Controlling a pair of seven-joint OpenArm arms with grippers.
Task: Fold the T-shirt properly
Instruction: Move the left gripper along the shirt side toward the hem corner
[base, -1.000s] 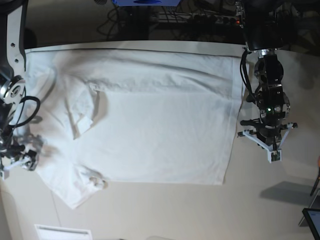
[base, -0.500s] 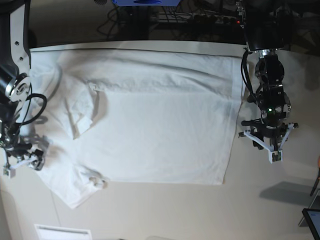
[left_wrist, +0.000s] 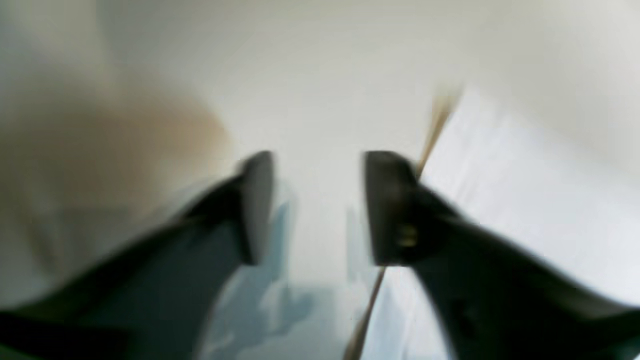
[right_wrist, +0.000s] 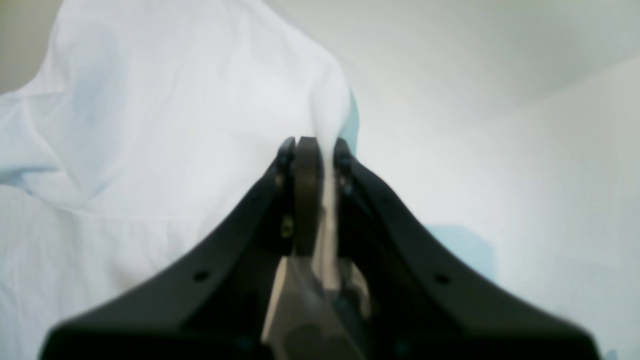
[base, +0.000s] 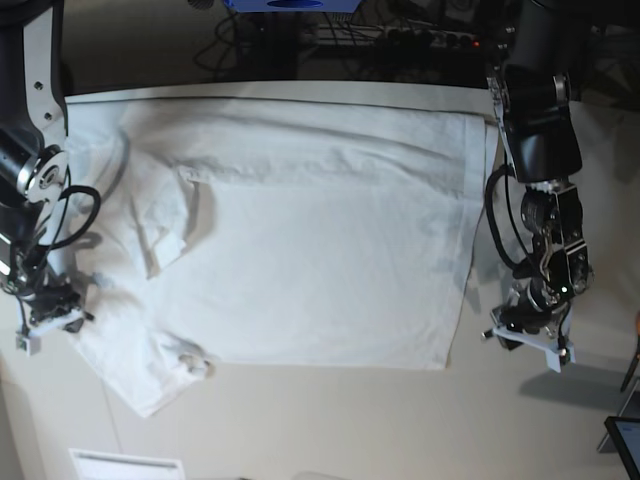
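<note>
The white T-shirt (base: 310, 250) lies spread flat over the off-white table (base: 350, 420), with a wrinkled sleeve (base: 150, 375) at the near left. My right gripper (base: 48, 312) is at the shirt's left edge. In the right wrist view this gripper (right_wrist: 315, 150) is shut on a raised fold of the T-shirt (right_wrist: 175, 125). My left gripper (base: 525, 335) hangs just off the shirt's right hem, near its front corner. The blurred left wrist view shows that gripper (left_wrist: 317, 205) open over bare table, with the T-shirt (left_wrist: 525, 200) beside its right finger.
Cables and dark equipment (base: 350, 30) run behind the table's far edge. A white slatted object (base: 125, 465) sits at the near left. A dark object (base: 625, 440) pokes in at the lower right corner.
My left arm has swung down along the shirt's right hem toward the front corner, and its jaws have opened. My right gripper has dropped slightly and closed on the shirt's left edge.
</note>
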